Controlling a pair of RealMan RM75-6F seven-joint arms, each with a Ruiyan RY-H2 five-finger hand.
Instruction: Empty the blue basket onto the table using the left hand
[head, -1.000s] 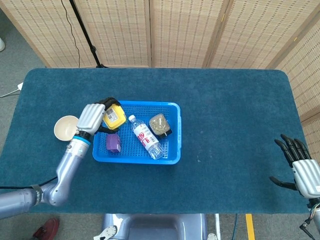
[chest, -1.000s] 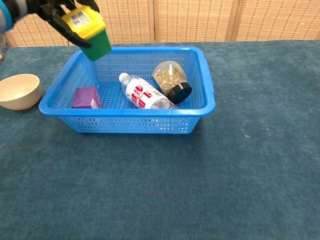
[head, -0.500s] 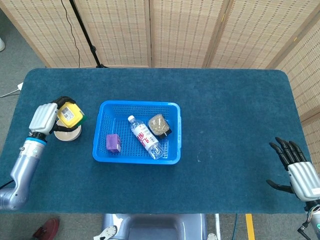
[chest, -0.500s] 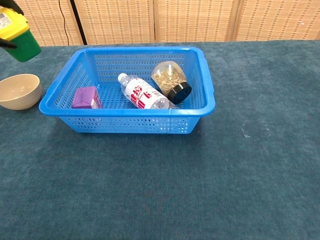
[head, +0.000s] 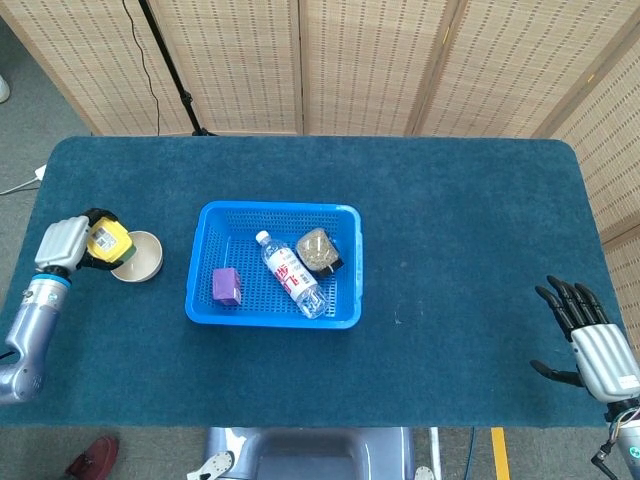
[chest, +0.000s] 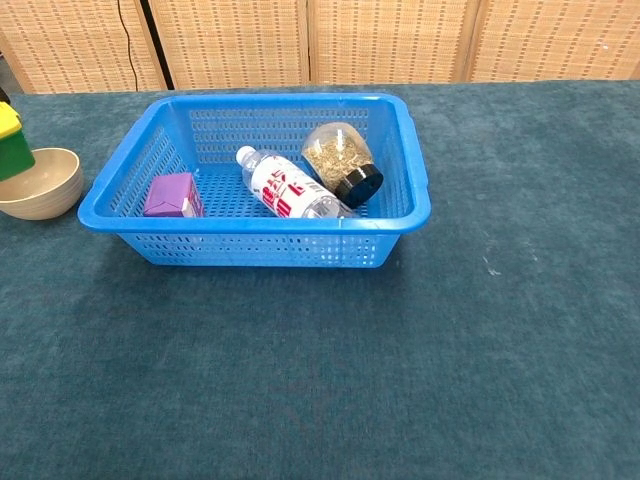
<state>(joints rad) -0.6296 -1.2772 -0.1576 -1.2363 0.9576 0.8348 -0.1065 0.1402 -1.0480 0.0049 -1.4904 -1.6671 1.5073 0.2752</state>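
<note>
Holding a yellow-and-green container (head: 106, 242) in my left hand (head: 60, 244), fingers wrapped around it, I hover just left of a cream bowl (head: 139, 256). Further right, on the blue worktop (head: 470, 230), the blue basket (head: 275, 318) holds a purple box (head: 226, 286), a water bottle (head: 290, 273) and a jar (head: 320, 250). My right hand (head: 596, 347) waits far right, fingers spread.
</note>
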